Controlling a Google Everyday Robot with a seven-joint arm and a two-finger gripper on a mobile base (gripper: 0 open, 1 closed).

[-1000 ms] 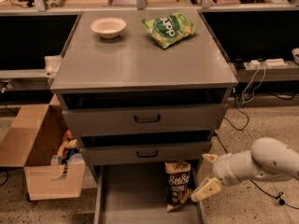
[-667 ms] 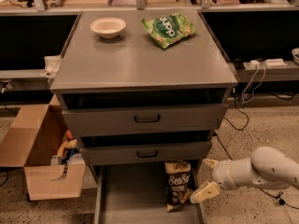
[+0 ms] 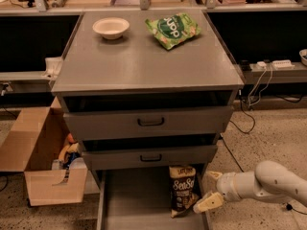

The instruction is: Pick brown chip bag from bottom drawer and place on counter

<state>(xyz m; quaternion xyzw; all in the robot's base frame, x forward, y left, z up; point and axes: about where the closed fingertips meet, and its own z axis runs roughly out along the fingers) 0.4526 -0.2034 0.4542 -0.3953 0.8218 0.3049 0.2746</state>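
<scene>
well, the brown chip bag (image 3: 183, 189) lies flat in the bottom drawer (image 3: 139, 200), which is pulled out at the foot of the grey cabinet. the bag sits at the drawer's right side, close to the right wall, with its top just under the front of the middle drawer (image 3: 149, 157). its white lettering faces the camera.

the gripper (image 3: 200, 191) comes in from the right on a pale rounded arm (image 3: 273, 181), low and just beside the bag. its two cream fingers are spread wide, one pointing up and to the left near the bag's upper right, the other reaching down and left toward the bag's lower right corner. the jaws hold nothing. whether the lower fingertip touches the bag i cannot tell.

the counter (image 3: 139, 66) above carries a green chip bag (image 3: 172, 28) at the back right and a pale bowl (image 3: 111, 27) at the back left, the two well apart. the top drawer (image 3: 148, 121) and the middle drawer are each pulled out a little, both with black handles.

left of the cabinet an open cardboard box (image 3: 43, 176) stands on the speckled floor with some coloured items inside, too small to name.
</scene>
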